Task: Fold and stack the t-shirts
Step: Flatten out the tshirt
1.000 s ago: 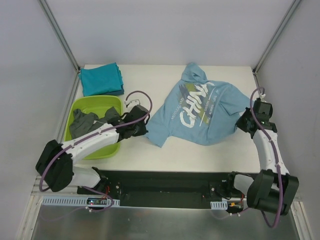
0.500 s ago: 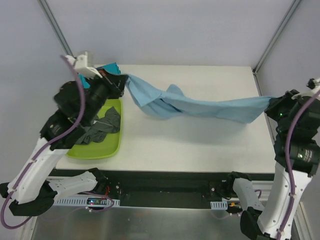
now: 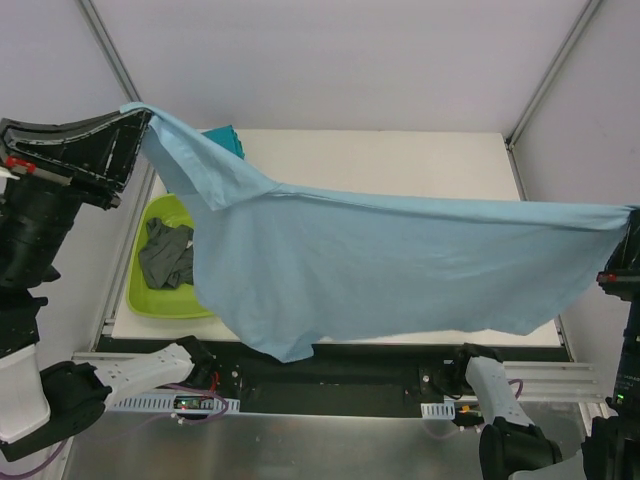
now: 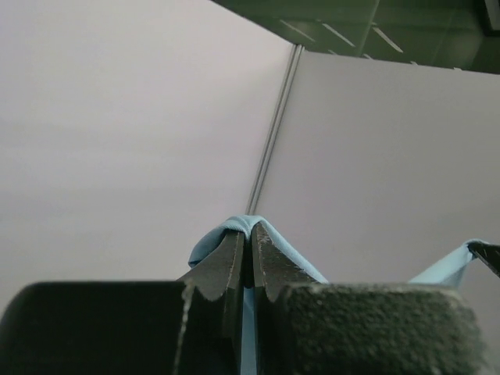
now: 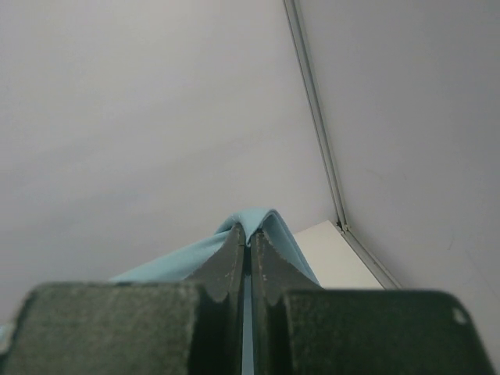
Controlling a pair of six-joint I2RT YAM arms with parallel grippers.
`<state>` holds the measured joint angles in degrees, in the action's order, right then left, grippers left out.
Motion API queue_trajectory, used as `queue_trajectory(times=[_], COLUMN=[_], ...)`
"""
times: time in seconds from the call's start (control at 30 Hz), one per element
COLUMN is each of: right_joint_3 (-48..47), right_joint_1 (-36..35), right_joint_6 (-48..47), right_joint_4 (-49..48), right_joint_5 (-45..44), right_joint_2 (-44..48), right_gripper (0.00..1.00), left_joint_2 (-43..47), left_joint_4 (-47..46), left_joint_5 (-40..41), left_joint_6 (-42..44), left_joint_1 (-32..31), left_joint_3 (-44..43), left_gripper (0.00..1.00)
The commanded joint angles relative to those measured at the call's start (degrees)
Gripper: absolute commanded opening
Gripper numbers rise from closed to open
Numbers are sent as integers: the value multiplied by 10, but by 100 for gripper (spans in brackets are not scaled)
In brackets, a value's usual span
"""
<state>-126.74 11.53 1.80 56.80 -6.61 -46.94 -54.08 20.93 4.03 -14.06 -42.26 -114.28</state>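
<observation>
Arms rose and spread since last frame: light blue t-shirt [image 3: 400,260] now hangs stretched in air above the tabletop [image 3: 400,160]. Left jaws and right jaws each pinched tight on its edge. Advice: lower both evenly, holding tension, so it lands flat.

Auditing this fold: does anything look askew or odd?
The blue shirt hangs lopsided between the left gripper and right gripper, sagging to a point at lower left. A grey shirt lies crumpled in the tub.
</observation>
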Motion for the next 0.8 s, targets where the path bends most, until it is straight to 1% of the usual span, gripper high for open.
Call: queue_trajectory(times=[0.0, 0.07, 0.13, 0.27, 0.3, 0.4, 0.47, 0.5, 0.57, 0.63, 0.77], right_joint_3=[14, 46, 88, 203, 236, 337, 397, 425, 463, 481, 447], right_joint_1=[-1, -1, -1, -1, -1, 0, 0, 0, 0, 1, 4], right_joint_6=[-14, -14, -14, -14, -14, -14, -14, -14, -35, -40, -41], right_joint_4=[12, -10, -36, -117, -141, -219, -282, -311, -369, -406, -417], right_joint_5=[-10, -22, -32, -27, -27, -26, -22, -24, -24, -15, 6], right_joint_2=[-53, -61, -69, -91, -102, -138, -174, -193, -260, -328, -479], right_gripper=[0, 0, 0, 0, 0, 0, 0, 0, 0, 0, 0], left_joint_2=[-43, -71, -110, -216, -246, -335, -409, -443, -520, -614, -760], left_joint_4=[-20, -21, -32, -85, -91, -89, -92, -92, -92, -95, -98], left_joint_5=[14, 70, 144, 280, 275, 230, 197, 173, 108, 74, 50], left_joint_6=[53, 75, 106, 175, 174, 126, 107, 102, 86, 82, 103], left_joint_1=[4, 4, 5, 16, 37, 101, 127, 138, 158, 168, 173], left_joint_3=[-43, -43, -43, -31, -30, -31, -38, -48, -73, -106, -171], left_gripper=[0, 0, 0, 0, 0, 1, 1, 1, 1, 1, 3])
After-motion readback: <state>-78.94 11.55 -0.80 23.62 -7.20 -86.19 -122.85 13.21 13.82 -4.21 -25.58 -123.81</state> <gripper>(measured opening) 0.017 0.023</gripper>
